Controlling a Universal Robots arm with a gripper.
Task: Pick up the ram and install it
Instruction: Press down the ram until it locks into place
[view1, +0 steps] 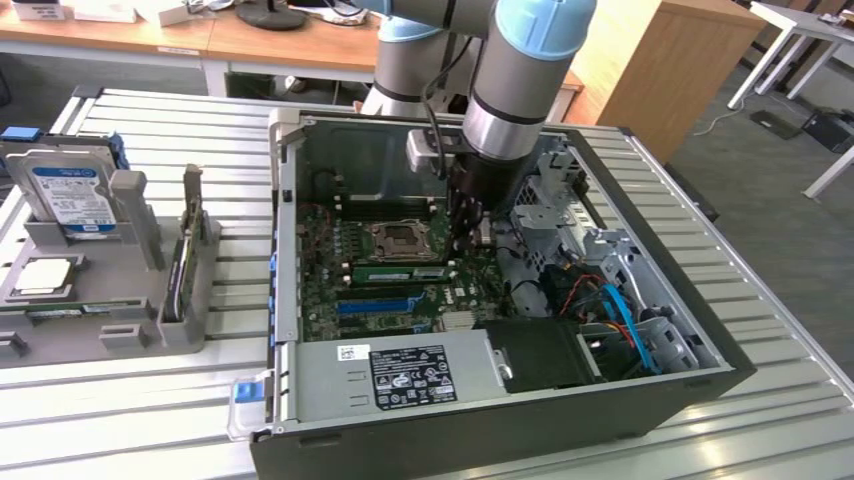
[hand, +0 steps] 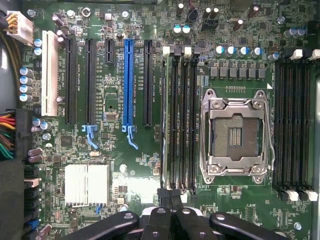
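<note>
Your gripper (hand: 171, 216) was down inside the case (view1: 694, 375), jaws clenched, over the memory slots (hand: 178, 120) beside the socket (hand: 236, 135). The ram (view1: 395, 273) already lay in a slot near the socket, so you appeared nearly done; I could not tell if it was fully seated.

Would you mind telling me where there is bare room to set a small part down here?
The ribbed metal table is free in front of the grey parts stand, and along the exterior view's right of the open black computer case. Inside, the green motherboard, black robot gripper and blue cables crowd everything.
</note>
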